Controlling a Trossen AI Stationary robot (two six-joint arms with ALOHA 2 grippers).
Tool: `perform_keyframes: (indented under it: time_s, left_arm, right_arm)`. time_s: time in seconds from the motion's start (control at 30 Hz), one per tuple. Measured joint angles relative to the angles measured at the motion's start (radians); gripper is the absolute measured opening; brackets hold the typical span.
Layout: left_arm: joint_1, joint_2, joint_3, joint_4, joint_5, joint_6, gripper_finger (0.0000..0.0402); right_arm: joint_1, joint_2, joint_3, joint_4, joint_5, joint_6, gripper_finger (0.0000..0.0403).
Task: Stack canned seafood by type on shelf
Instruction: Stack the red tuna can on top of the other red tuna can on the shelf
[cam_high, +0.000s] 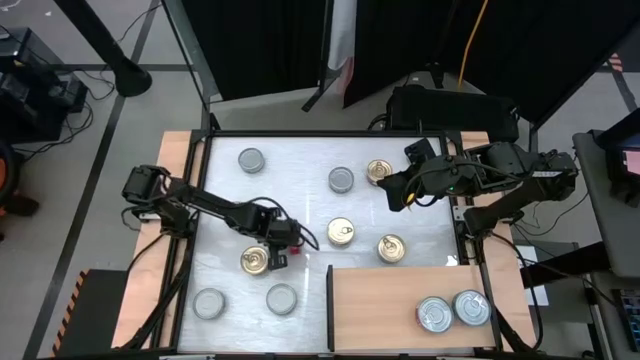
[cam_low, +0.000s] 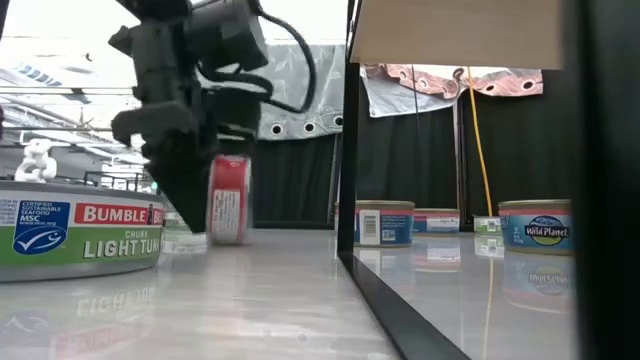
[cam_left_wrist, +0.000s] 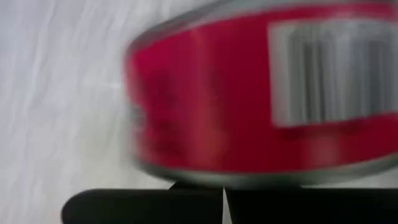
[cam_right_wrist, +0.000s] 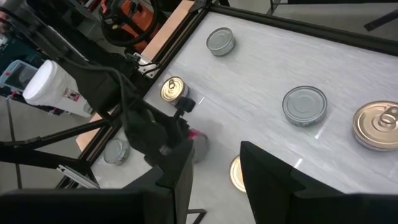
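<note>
- White tabletop (cam_high: 300, 215) carries scattered tins; two silver tins (cam_high: 452, 311) sit on the shelf (cam_high: 380, 305).
- Left gripper (cam_high: 283, 240): fingers together, red-labelled tin (cam_low: 228, 198) just before the tips, not clearly gripped.
- Right gripper (cam_high: 400, 188): fingers partly apart, empty, above the table's far side.

White worktop (cam_high: 300, 170) with a wooden shelf (cam_high: 370, 300) at its near right corner, tins scattered across both.

On the shelf, two silver-topped tins (cam_high: 452, 311) sit touching each other near its right end. On the bare worktop lie three gold-topped tins (cam_high: 379, 171) toward the middle and right, a silver tin (cam_high: 341, 179) just beside the far gold one, another silver tin (cam_high: 251, 159) at the far left, and two more silver tins (cam_high: 245, 301) near the front left edge.
</note>
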Motion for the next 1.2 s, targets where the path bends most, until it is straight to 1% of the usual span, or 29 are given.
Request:
perform_keyframes:
  time_s: [0.2, 0.3, 0.43, 0.53, 0.63, 0.7, 0.8, 0.9, 0.97, 1.0, 1.07, 1.2]
  left_arm:
    - [-0.001, 0.003, -0.002, -0.066, 0.001, -0.021, 0.0]
    - [-0.003, -0.021, -0.003, -0.125, 0.035, -0.027, 0.0]
    - [-0.004, -0.11, 0.009, -0.221, 0.105, -0.014, 0.0]
    - [-0.003, -0.206, 0.027, -0.258, 0.109, -0.009, 0.0011]
    - [0.008, -0.295, 0.045, -0.227, 0.107, 0.05, 0.0053]
    - [0.022, -0.332, 0.051, -0.192, 0.106, 0.098, 0.0097]
    - [0.04, -0.337, 0.05, -0.151, 0.105, 0.179, 0.0176]
    - [0.039, -0.325, 0.05, -0.133, 0.099, 0.344, 0.0251]
    - [0.038, -0.309, 0.05, -0.099, 0.086, 0.433, 0.0292]
    - [0.039, -0.301, 0.05, -0.096, 0.085, 0.492, 0.0307]
    - [0.04, -0.289, 0.061, -0.084, 0.085, 0.609, 0.0321]
    - [0.038, -0.256, 0.082, -0.046, 0.087, 0.762, 0.0319]
  right_arm:
    - [0.0, 0.0, 0.0, -0.005, 0.0, -0.004, 0.0123]
    - [0.0, 0.0, 0.0, -0.01, -0.002, -0.004, 0.0123]
    - [0.0, 0.0, 0.0, -0.036, -0.026, -0.004, 0.0123]
    - [0.0, 0.0, 0.0, -0.048, -0.027, -0.004, 0.0123]
    - [0.0, 0.0, 0.0, -0.048, -0.026, -0.015, 0.0123]
    - [0.0, 0.0, 0.0, -0.046, -0.026, -0.029, 0.0123]
    - [0.0, 0.0, 0.0, -0.044, -0.026, -0.041, 0.0123]
    - [0.0, 0.0, 0.0, -0.041, -0.027, -0.041, 0.0123]
    - [0.0, 0.0, 0.0, -0.04, -0.031, -0.037, 0.0123]
    - [0.0, 0.0, 0.0, -0.039, -0.041, -0.037, 0.0123]
    - [0.0, 0.0, 0.0, -0.036, -0.058, -0.036, 0.0123]
    - [0.0, 0.0, 0.0, -0.034, -0.079, -0.032, 0.0123]
